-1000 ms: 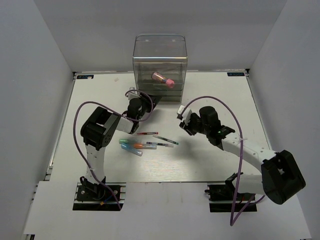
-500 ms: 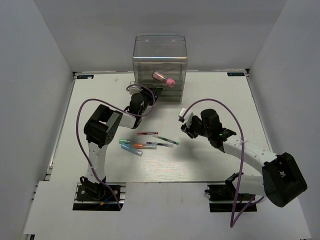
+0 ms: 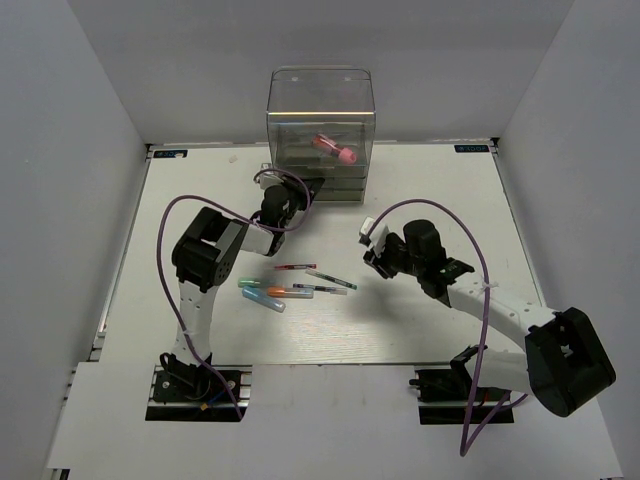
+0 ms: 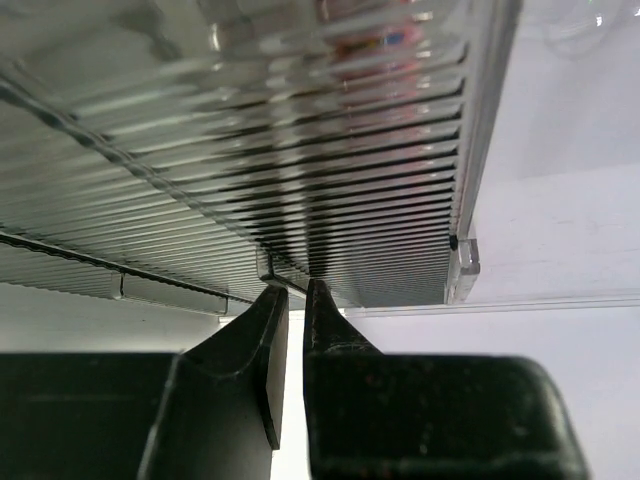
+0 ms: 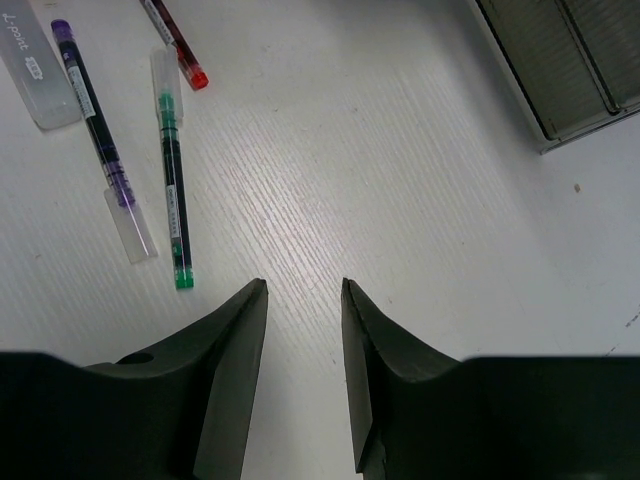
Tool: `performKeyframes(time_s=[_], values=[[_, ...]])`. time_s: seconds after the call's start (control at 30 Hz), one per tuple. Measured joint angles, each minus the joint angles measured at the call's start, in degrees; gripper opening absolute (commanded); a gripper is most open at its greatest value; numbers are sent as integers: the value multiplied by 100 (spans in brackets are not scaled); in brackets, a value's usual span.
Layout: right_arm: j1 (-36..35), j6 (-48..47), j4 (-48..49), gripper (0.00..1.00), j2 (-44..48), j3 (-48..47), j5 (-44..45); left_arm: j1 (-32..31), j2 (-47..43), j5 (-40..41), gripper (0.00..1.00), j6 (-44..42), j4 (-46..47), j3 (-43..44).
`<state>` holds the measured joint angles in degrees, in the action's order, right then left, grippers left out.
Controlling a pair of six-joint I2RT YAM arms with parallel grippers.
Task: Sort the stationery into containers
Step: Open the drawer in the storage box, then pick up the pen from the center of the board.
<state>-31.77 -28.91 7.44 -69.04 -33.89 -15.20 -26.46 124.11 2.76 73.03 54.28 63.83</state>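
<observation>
Overhead and wrist views, one moment. The clear plastic desk organiser with stacked shallow drawers stands at the far edge of the white desk. The thick pink tube with a dark band lies tilted inside its tall upper part.

My left tool is pressed up to the lower drawer fronts. In the left wrist view the left tool has its jaws drawn nearly together, with only a thin slit between. They appear to pinch the small clear pull tab under a ribbed drawer front, though the tab is tiny there and I read the grip with caution.

My right tool hovers over bare desk to the right of the loose items. Seen from its wrist, the right tool has its jaws apart and holds nothing.

The remaining stationery lies mid-desk between the arms:
- the thin red pen
- the thin green pen
- the thin purple pen
- the short orange marker
- the short blue marker
- the short green marker

The markers lie close together, left of the pens.
</observation>
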Motion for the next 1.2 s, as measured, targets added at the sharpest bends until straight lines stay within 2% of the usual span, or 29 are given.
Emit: performKeyframes(time_s=[0.13, 0.3, 0.57, 0.63, 0.7, 0.77, 0.8, 1.0, 1.2], values=[[11, 0, 2, 42, 9, 7, -4, 0, 9, -7, 0, 11, 170, -116], [26, 15, 0, 58, 11, 7, -81, -39, -66, -72, 0, 37, 660, -546], [26, 4, -20, 62, 11, 7, -407, -116, -557, -232, 0, 48, 1088, -1515], [26, 4, -46, 66, 11, 7, -474, -133, -654, -243, 0, 46, 1047, -1609], [26, 2, -90, 71, 9, 7, -546, -138, -719, -251, 28, 48, 994, -1661], [26, -4, -162, 72, 4, 4, -627, -138, -748, -271, 46, -2, 907, -1659], [26, -13, -197, 74, -9, 2, -691, -138, -752, -289, 51, -37, 835, -1659], [22, -129, -490, 74, -179, -74, -1080, -144, -802, -479, 63, -131, 428, -1665], [-28, -201, -656, 67, -632, -304, -1425, -149, -1338, -728, 67, -319, -168, -2256]])
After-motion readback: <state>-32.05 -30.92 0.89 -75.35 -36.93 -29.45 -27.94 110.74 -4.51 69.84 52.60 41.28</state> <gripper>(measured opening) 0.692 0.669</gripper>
